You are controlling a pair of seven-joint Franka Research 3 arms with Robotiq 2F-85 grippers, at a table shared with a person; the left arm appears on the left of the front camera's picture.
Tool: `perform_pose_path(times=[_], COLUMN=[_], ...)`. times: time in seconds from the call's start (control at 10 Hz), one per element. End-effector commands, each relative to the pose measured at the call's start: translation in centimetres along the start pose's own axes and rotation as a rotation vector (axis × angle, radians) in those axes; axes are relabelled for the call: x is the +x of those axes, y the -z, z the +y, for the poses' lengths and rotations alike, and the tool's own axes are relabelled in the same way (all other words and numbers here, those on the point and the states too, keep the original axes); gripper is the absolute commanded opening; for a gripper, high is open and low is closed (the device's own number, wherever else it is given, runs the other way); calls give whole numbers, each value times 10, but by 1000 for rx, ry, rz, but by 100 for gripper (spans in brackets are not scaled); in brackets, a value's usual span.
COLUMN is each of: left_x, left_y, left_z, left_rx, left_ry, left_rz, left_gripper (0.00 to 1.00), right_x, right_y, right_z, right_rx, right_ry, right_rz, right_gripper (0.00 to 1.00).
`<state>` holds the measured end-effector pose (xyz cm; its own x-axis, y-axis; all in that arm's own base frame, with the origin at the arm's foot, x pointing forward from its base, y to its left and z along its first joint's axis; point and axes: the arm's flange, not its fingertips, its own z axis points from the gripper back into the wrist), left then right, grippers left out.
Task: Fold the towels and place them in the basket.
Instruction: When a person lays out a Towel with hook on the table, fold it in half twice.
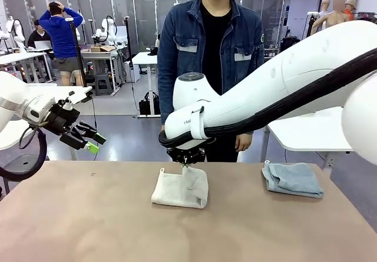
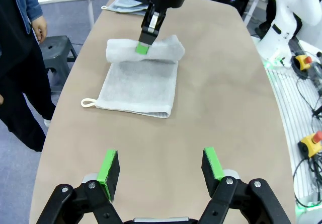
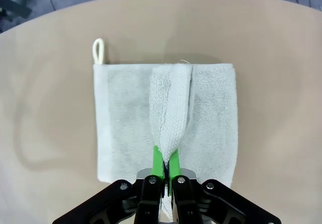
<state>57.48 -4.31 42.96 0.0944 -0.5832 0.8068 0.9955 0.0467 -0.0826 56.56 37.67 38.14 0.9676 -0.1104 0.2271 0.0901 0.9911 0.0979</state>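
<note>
Two hands noted. Right hand [image 3: 164, 166] clamped together on a raised fold of the cream-white towel [image 3: 166, 118], pinching the cloth between its green pads [image 3: 157, 161], above the middle of the desk [image 1: 88, 215]. Towel's lower layer spread flat on the desk, corner loop [image 3: 99, 49] lying out toward the far edge. Left hand [image 2: 161, 167] held apart with nothing between its pads, hovering off the desk on the left side, well apart from the towel. Blue-grey towel [image 1: 293, 179] lay crumpled near the far right of the desk. Person [image 1: 212, 44] in a denim jacket stood just behind the far edge.
</note>
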Motion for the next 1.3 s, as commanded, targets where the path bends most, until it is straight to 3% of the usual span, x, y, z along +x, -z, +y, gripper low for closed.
perform_pose_path(times=[0.0,0.3,0.8,0.9,1.2], left_x=[1,1,1,1,1], left_y=[-1,-1,-1,-1,-1], left_z=[-1,-1,-1,-1,-1], left_rx=[2,2,2,2,2], left_ry=[3,3,3,3,3], left_rz=[0,0,0,0,0], left_gripper=[83,83,83,83,83], right_x=[0,0,4,4,3], right_y=[2,11,26,28,28], right_z=[15,27,35,36,36], right_rx=[26,67,61,71,114], right_ry=[51,140,164,183,208], right_rz=[5,-5,-27,-13,-11], right_gripper=[0,0,0,15,45])
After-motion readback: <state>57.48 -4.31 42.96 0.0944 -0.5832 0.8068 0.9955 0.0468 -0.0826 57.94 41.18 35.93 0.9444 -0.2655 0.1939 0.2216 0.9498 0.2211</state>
